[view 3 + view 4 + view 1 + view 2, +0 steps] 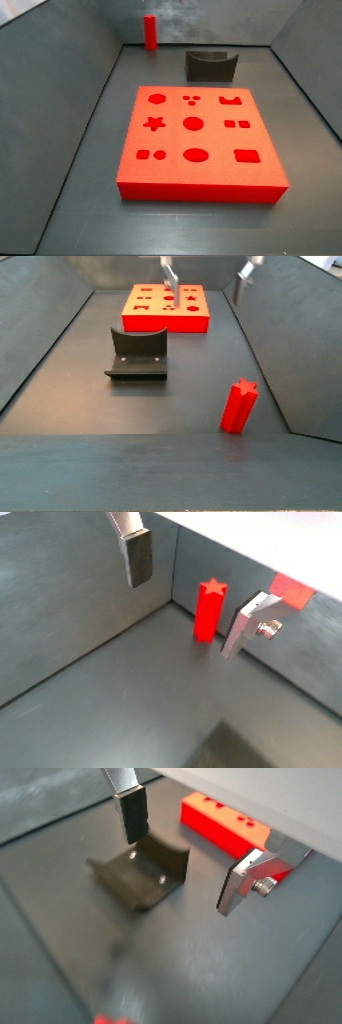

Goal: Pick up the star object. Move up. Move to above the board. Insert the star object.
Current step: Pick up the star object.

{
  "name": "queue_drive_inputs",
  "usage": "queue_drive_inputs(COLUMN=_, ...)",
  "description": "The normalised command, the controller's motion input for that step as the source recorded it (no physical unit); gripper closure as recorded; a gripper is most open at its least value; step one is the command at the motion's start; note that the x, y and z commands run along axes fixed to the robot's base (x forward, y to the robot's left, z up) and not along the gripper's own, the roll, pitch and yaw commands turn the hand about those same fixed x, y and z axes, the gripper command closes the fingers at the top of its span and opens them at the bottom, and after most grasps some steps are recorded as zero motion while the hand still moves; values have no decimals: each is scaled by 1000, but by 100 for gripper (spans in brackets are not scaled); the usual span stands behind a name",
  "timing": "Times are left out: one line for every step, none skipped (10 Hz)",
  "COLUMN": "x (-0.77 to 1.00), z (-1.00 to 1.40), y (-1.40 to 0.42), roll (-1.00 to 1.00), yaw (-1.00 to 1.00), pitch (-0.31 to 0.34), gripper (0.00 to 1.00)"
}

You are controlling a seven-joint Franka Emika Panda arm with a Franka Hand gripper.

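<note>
Nothing of the task is done yet, as I judge it; the star object (241, 406) stands upright and alone on the tabletop (120, 416), close to a side wall, and I am not touching it; in a side view it shows as a slim red peg (150, 31) at the far corner, well apart from the board (198, 140).

My gripper (201, 597) hangs above the floor with its fingers (139, 557) spread wide and nothing between them; in a wrist view the star object rises in the gap below, nearer one silver plate than the other, but not clamped; in a side view the gripper (207, 273) appears only at the frame's edge, up over the end by the peg, so how high I am over the peg is hard to say.

The board lies flat with its shaped holes open, the star hole (155, 124) among them and unfilled; the dark grey U-shaped block (138, 354) sits between board and peg, clear of both.

All four steps remain by my reckoning: descend and close on the star object; lift; carry it over the board; lower it into the star hole.
</note>
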Motion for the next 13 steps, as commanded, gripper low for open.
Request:
queue_drive_inputs(x=-320, z=-300, y=923, roll=-100, yaw=189, pitch=-70, gripper=0)
queue_drive_inputs(x=-229, z=-283, y=934, roll=-96, yaw=169, pitch=-51, gripper=0)
queue_drive_inputs(x=-220, z=-269, y=937, roll=-93, yaw=163, pitch=-50, gripper=0)
queue_drive_inputs(x=-109, z=-283, y=929, roll=-96, yaw=146, pitch=-40, gripper=0)
queue_drive_inputs(x=-54, z=-377, y=834, roll=-81, yaw=131, pitch=-59, gripper=0)
queue_drive_inputs(x=-54, z=-537, y=686, roll=-24, yaw=117, pitch=-91, gripper=0)
queue_drive_inputs(x=-37, z=-609, y=609, roll=0, yaw=131, pitch=-94, gripper=0)
queue_drive_inputs(x=-57, z=-631, y=614, roll=0, yaw=137, pitch=-97, gripper=0)
queue_drive_inputs(x=-37, z=-643, y=603, roll=0, yaw=154, pitch=-97, gripper=0)
queue_drive_inputs(x=-31, z=-671, y=546, roll=0, yaw=146, pitch=-100, gripper=0)
queue_drive_inputs(x=0, z=-797, y=383, roll=0, yaw=123, pitch=-87, gripper=0)
queue_drive_inputs(x=249, z=-989, y=263, roll=0, yaw=100, pitch=-53, gripper=0)
queue_drive_inputs(x=246, z=-1000, y=180, roll=0, yaw=46, pitch=-44, gripper=0)
